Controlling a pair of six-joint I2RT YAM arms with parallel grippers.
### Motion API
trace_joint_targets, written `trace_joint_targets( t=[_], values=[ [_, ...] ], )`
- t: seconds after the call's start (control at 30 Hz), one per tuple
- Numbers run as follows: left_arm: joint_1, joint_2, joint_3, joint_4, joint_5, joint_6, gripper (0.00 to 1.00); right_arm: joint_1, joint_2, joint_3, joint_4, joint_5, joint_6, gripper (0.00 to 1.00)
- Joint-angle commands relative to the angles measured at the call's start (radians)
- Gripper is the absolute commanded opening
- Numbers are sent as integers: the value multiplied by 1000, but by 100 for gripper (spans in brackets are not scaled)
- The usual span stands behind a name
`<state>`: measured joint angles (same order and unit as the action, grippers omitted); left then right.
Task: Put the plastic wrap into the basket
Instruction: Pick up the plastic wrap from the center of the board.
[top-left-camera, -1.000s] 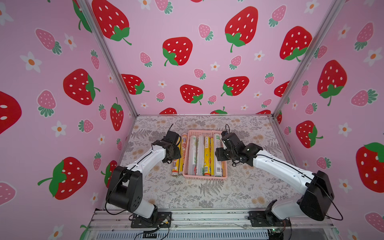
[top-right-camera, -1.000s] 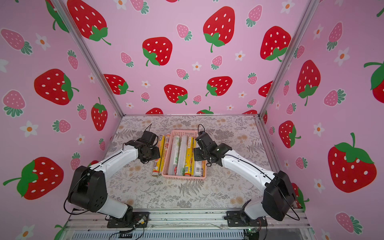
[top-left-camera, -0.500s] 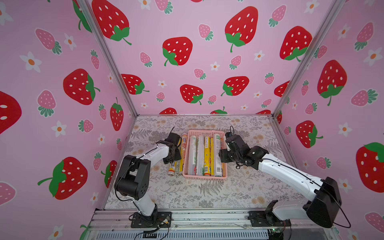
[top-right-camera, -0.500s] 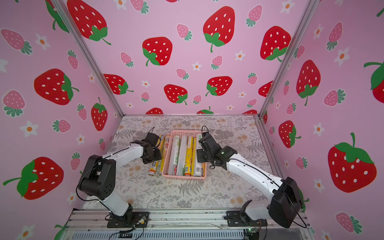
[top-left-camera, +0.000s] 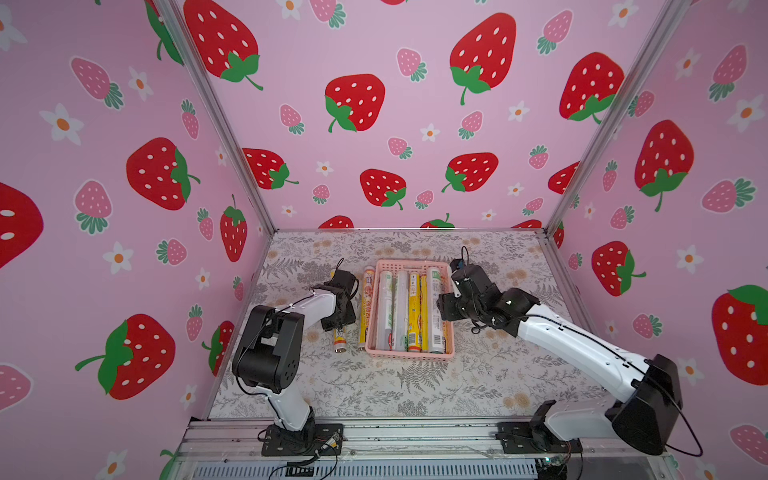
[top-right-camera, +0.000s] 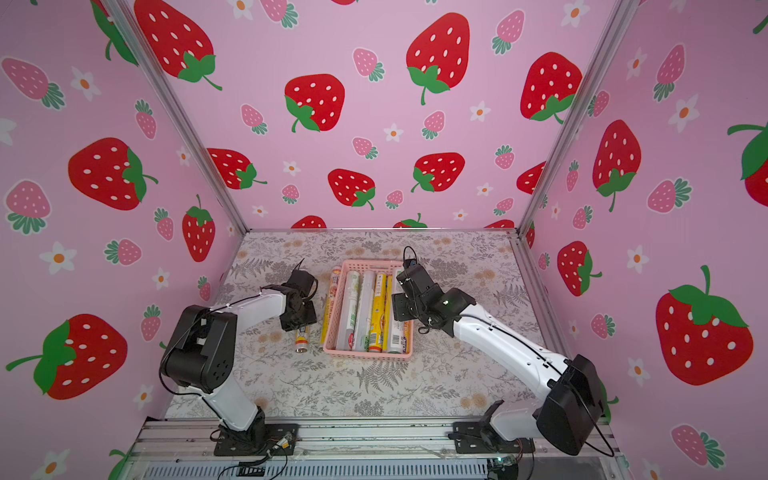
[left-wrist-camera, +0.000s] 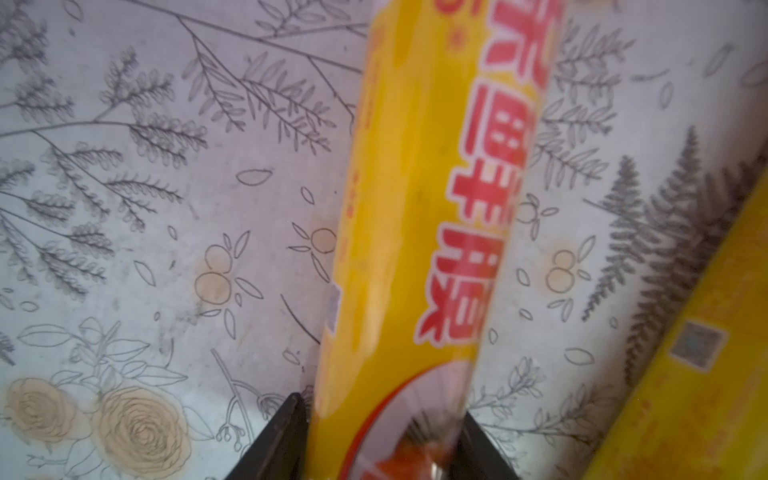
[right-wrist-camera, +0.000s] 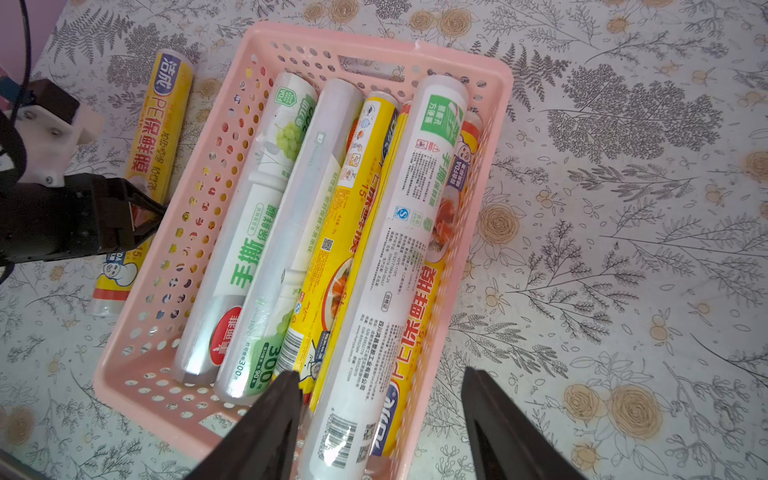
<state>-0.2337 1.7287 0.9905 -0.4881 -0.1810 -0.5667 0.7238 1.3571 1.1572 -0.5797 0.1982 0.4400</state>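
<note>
A pink basket (top-left-camera: 409, 356) (right-wrist-camera: 467, 249) stands mid-table and holds several rolls of plastic wrap (top-left-camera: 401, 309), yellow and white-green, laid lengthwise. Left of it two yellow rolls lie on the table. My left gripper (top-left-camera: 345, 320) (left-wrist-camera: 384, 419) is shut on the outer roll (left-wrist-camera: 432, 208), one black jaw against each side; its near end (top-right-camera: 302, 338) sticks out below the wrist. The other yellow roll (top-left-camera: 366, 307) (right-wrist-camera: 158, 137) lies along the basket's left wall. My right gripper (top-left-camera: 446, 307) (right-wrist-camera: 380, 382) hangs open over the basket's right side, above a white roll (right-wrist-camera: 399, 249).
The table is covered with a grey floral cloth (top-left-camera: 415, 386). Pink strawberry walls close it in on three sides, and a metal rail (top-left-camera: 395, 436) with both arm bases runs along the front. Bare cloth lies right of and in front of the basket.
My left jaws have closed onto the outer yellow roll, and the left arm has folded closer to its base. The right gripper has drawn slightly back to the basket's right side, still open.
</note>
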Motion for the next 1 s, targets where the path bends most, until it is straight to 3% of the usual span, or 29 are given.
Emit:
trace_joint_targets(
  t=[0.0, 0.37, 0.53, 0.77, 0.97],
  values=[
    [13, -12, -36, -18, -2, 10, 48, 3, 4, 26, -20, 18, -6, 66],
    [14, -226, -17, -129, 9, -11, 46, 3, -31, 52, -2, -7, 0, 67],
    [-4, -312, 61, -227, 14, -5, 46, -5, -19, 81, 2, -24, -4, 67],
    [-165, -429, 152, -261, 25, -15, 48, -49, -47, 61, 22, -58, 9, 67],
    [-321, -380, 198, -177, 49, -56, 49, -70, -58, 23, 22, -78, 9, 67]
  ],
)
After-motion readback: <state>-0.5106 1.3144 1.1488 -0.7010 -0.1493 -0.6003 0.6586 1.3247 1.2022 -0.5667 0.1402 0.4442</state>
